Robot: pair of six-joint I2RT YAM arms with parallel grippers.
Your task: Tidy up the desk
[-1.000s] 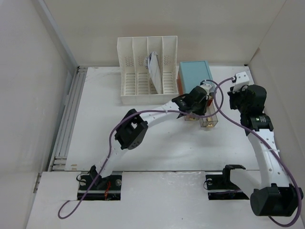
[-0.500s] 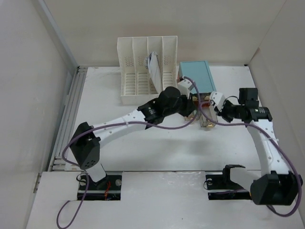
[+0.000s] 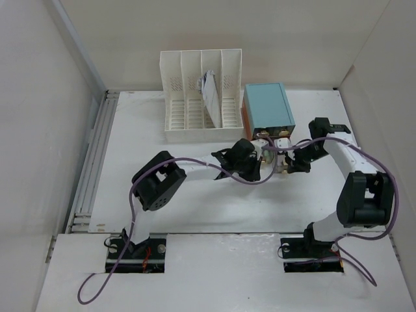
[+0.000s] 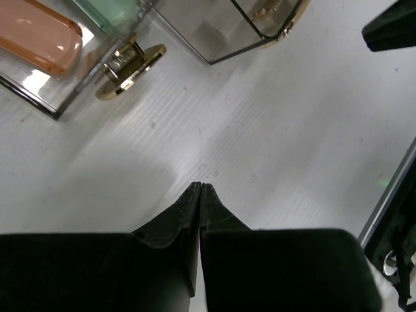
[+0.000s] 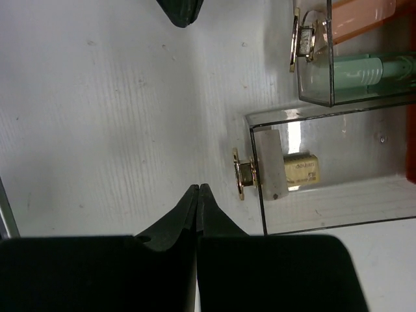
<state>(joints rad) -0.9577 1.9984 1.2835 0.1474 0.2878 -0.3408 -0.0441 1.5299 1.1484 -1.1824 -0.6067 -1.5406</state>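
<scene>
The white desk (image 3: 162, 195) has a grey rail (image 3: 94, 162) along its left edge. A teal drawer box (image 3: 268, 107) stands at the back. Two clear drawers with gold knobs are pulled out in front of it. One clear drawer (image 5: 338, 175) holds a white eraser (image 5: 273, 166) and a yellow item (image 5: 300, 169). The other drawer (image 5: 351, 71) holds a green item and a pink item (image 4: 39, 36). My left gripper (image 4: 200, 185) is shut and empty over bare desk just in front of the drawers (image 3: 259, 171). My right gripper (image 5: 197, 187) (image 3: 286, 169) is shut and empty, next to the knob (image 5: 244, 172), its tip towards the left gripper.
A white slotted file rack (image 3: 188, 97) stands at the back, left of the teal box, with a paper booklet (image 3: 211, 97) in one slot. White panel walls close in the desk at the left, back and right. Purple cables loop over both arms.
My left gripper has pulled back from the teal box towards the near side. My right arm has swung down and left, bringing its gripper in front of the clear drawers.
</scene>
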